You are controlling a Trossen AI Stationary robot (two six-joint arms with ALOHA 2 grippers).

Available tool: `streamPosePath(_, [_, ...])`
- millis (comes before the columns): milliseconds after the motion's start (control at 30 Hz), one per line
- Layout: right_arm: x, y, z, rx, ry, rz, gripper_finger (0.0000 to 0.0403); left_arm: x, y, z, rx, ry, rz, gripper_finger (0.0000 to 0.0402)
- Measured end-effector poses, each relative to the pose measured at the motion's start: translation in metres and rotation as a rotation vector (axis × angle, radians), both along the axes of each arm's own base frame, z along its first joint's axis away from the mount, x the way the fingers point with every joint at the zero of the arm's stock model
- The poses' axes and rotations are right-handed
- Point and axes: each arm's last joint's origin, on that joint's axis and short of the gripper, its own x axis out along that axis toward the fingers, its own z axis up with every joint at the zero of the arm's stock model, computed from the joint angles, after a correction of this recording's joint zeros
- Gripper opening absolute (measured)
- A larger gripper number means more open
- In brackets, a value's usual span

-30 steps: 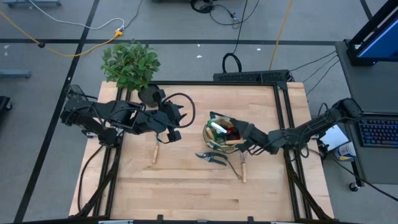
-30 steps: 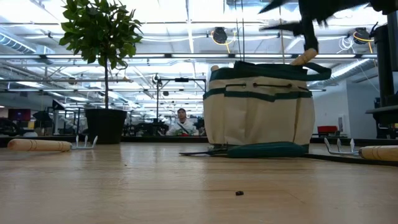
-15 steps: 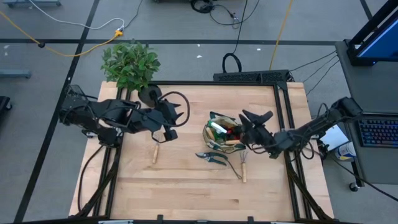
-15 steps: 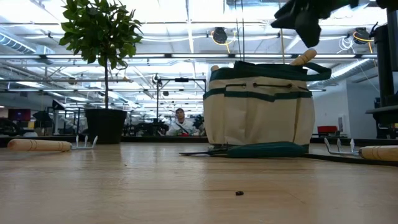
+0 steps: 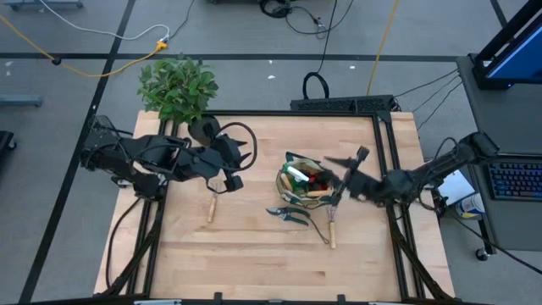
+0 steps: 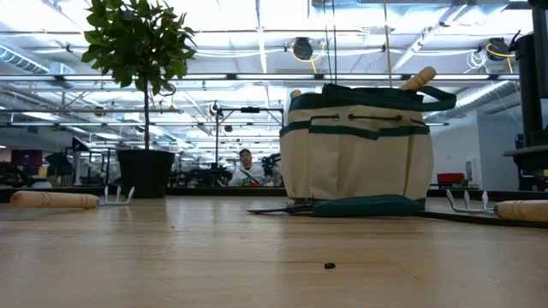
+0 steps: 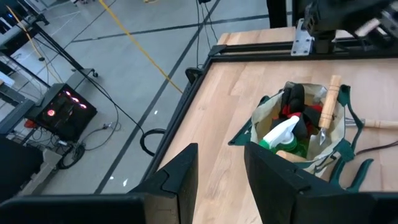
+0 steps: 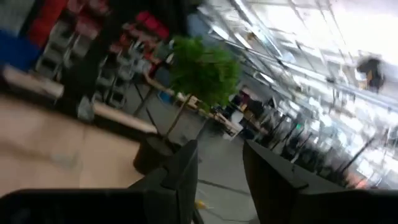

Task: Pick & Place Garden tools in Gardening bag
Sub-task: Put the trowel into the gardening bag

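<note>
My left hand (image 5: 235, 180) hovers spread above the fork (image 5: 212, 206) on the worktop (image 5: 254, 254), bag (image 5: 301, 184) mid-worktop, right hand (image 5: 349, 174) spread and empty beside it; I'd reach for the wooden handle sticking out of the bag next.

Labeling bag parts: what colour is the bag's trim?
Dark green, on the cream gardening bag; the low view shows it best.

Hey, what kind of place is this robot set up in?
Likely a robotics lab or workshop: a wooden table on a metal frame, floor cables, a keyboard, and equipment racks under ceiling lights.
</note>
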Motion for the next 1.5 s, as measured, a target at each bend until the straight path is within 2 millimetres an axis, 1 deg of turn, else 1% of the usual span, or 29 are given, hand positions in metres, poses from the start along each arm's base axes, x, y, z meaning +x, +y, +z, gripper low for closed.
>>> streamPosePath(100, [-0.005,-0.014,0.002,0.165,-0.063,-0.014,0.012,0.0,0.0,0.0,0.0,0.0,0.0,0.0136])
streamPosePath(133, [-0.006,-0.016,0.001,0.23,-0.068,0.027,0.012,0.0,0.0,0.0,0.0,0.001,0.0,0.0136])
streamPosePath(167, [-0.007,-0.016,-0.002,0.295,-0.056,0.107,0.012,0.0,0.0,0.0,-0.001,0.002,0.0,0.0136])
streamPosePath(300, [-0.013,-0.007,-0.012,0.571,0.071,0.515,0.0123,-0.001,0.0,-0.001,0.003,0.015,-0.001,0.0136])
streamPosePath(367, [-0.016,-0.003,-0.016,0.703,0.121,0.614,0.013,-0.001,0.0,-0.002,0.006,0.023,-0.001,0.0136])
streamPosePath(400, [-0.017,-0.001,-0.018,0.735,0.147,0.631,0.0135,-0.001,0.0,-0.002,0.006,0.025,-0.001,0.0136])
streamPosePath(467, [-0.02,0.001,-0.024,0.742,0.211,0.608,0.0149,-0.002,0.0,-0.002,0.008,0.031,-0.001,0.0136])
streamPosePath(633, [-0.025,-0.001,-0.04,0.697,0.328,0.404,0.0196,-0.002,0.0,-0.002,0.003,0.027,0.002,0.0136])
streamPosePath(733, [-0.031,-0.003,-0.049,0.67,0.42,0.348,0.0219,-0.002,0.0,-0.002,-0.001,0.027,0.001,0.0136])
streamPosePath(800, [-0.035,-0.004,-0.053,0.66,0.474,0.327,0.0227,-0.002,0.0,-0.002,-0.003,0.027,0.0,0.0136])
streamPosePath(900, [-0.039,-0.006,-0.054,0.662,0.498,0.301,0.0229,-0.002,0.0,-0.002,-0.003,0.027,0.0,0.0136])
streamPosePath(1033, [-0.041,-0.011,-0.056,0.6,0.487,0.192,0.0211,-0.002,0.0,-0.002,-0.003,0.026,0.0,0.0136])
streamPosePath(1133, [-0.042,-0.011,-0.059,0.594,0.527,0.189,0.0186,-0.002,0.0,-0.002,-0.003,0.025,0.0,0.0136])
streamPosePath(1267, [-0.041,-0.009,-0.059,0.626,0.539,0.238,0.0138,-0.001,0.0,-0.002,-0.004,0.026,-0.001,0.0136])
streamPosePath(1433, [-0.036,-0.011,-0.061,0.624,0.542,0.219,0.0069,-0.001,0.0,-0.002,-0.004,0.024,-0.002,0.0136])
streamPosePath(1467, [-0.034,-0.012,-0.063,0.623,0.544,0.209,0.0058,-0.001,0.0,-0.002,-0.004,0.024,-0.002,0.0136])
streamPosePath(1500, [-0.032,-0.013,-0.064,0.619,0.555,0.197,0.0055,-0.001,0.0,-0.002,-0.004,0.024,-0.002,0.0136])
